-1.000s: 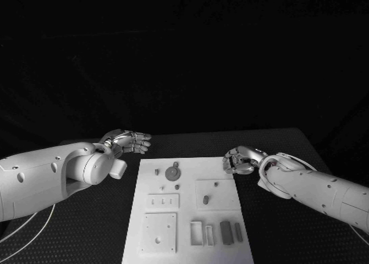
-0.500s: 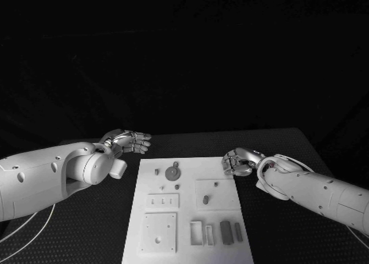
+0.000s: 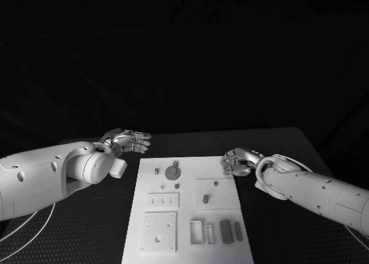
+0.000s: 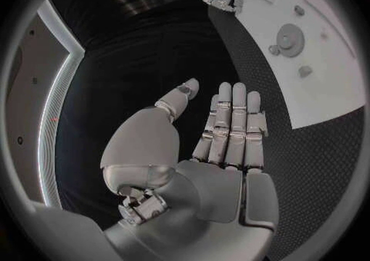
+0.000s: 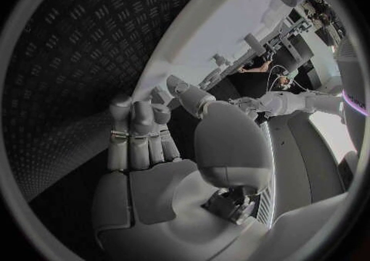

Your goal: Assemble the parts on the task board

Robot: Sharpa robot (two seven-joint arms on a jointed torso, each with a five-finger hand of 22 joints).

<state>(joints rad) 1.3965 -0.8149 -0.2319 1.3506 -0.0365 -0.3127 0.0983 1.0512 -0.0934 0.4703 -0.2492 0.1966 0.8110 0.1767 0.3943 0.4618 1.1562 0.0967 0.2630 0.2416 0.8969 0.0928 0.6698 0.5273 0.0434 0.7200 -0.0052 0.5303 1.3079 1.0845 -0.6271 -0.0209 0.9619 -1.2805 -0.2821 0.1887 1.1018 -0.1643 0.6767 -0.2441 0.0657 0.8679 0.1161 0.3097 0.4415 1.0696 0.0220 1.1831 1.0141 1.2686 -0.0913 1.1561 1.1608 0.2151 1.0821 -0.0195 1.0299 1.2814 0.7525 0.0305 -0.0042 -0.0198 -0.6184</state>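
White task board edge beside right hand; left hand apart; both empty.

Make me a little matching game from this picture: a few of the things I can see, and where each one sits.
Things:
1. left hand
2. right hand
3. round disc part
4. task board

Places:
A. beside the board's right edge
B. in the middle of the black table
C. off the board's far left corner, holding nothing
D. on the board, near its far end

Pairs: 1-C, 2-A, 3-D, 4-B
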